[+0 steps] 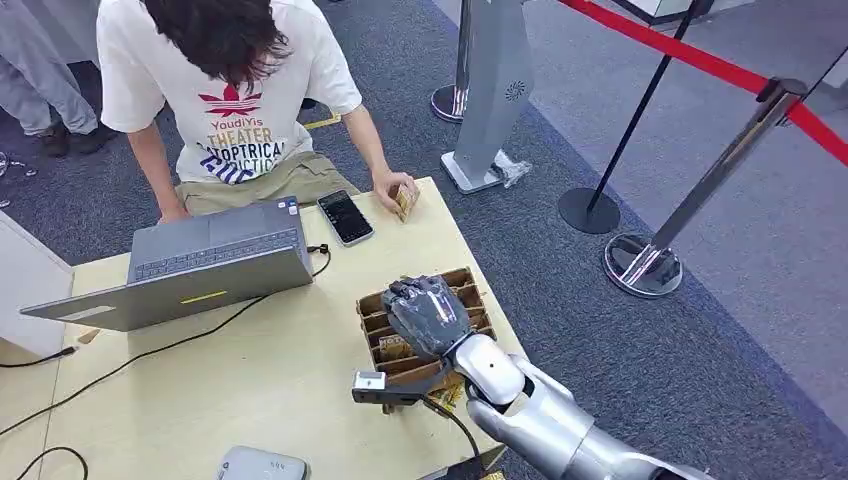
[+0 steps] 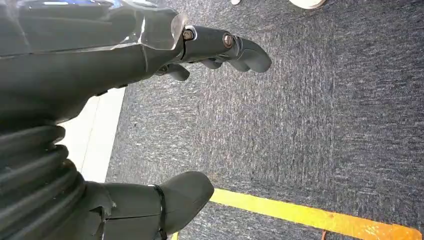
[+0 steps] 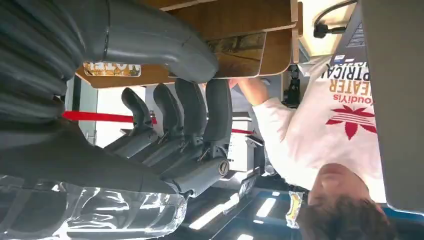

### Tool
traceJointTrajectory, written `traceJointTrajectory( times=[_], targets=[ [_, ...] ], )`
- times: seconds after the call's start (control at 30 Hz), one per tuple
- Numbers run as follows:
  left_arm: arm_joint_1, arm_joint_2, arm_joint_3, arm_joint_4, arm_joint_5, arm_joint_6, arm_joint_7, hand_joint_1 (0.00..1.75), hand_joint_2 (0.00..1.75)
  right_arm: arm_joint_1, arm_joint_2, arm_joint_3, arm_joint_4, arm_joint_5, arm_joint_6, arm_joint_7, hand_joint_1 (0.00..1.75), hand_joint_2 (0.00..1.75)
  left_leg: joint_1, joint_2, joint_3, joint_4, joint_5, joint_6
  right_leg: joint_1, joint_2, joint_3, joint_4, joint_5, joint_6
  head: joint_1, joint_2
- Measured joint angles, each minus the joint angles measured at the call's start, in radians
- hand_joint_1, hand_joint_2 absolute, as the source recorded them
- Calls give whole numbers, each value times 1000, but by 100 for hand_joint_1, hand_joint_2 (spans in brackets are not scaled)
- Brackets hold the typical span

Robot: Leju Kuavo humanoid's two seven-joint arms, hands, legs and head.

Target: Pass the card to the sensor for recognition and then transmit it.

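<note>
A brown cardboard slotted box (image 1: 468, 285) stands near the table's right edge, with printed cards (image 1: 393, 346) standing in its slots. My right hand (image 1: 428, 312) hovers over the box, palm down, its fingers reaching to the far slots. In the right wrist view the thumb (image 3: 165, 50) lies along a divider beside a card (image 3: 240, 52), while the fingers (image 3: 200, 115) stay apart from it with nothing between. A grey flat sensor unit (image 1: 262, 465) sits at the table's near edge. My left hand (image 2: 100, 60) hangs over carpet, fingers spread and holding nothing.
A person sits at the table's far side and holds a small card (image 1: 405, 199) at the far right corner. An open laptop (image 1: 195, 265), a phone (image 1: 345, 217) and cables lie on the table (image 1: 250, 380). Stanchions (image 1: 645, 262) with red tape stand to the right.
</note>
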Motion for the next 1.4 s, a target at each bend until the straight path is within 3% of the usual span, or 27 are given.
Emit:
traceJointTrajectory(
  times=[0.6, 1.2, 1.4],
  targets=[
    [-2, 0, 1, 0, -21, -6, -11, 0, 175, -52, 0, -2, -44, -55, 30, -37, 150, 175, 0, 0, 0, 0, 0, 0, 0, 0, 0, 0, 0, 0, 0, 0],
    [-5, 2, 19, 0, -29, -16, -21, 0, 175, -268, -14, 5, -118, -264, 234, -106, 161, 175, 0, 0, 0, 0, 0, 0, 0, 0, 0, 0, 0, 0, 0, 0],
    [-6, 2, 19, 0, -52, -18, -26, 0, 175, -337, -40, 5, -137, -348, 254, -123, 164, 175, 0, 0, 0, 0, 0, 0, 0, 0, 0, 0, 0, 0, 0, 0]
  ],
)
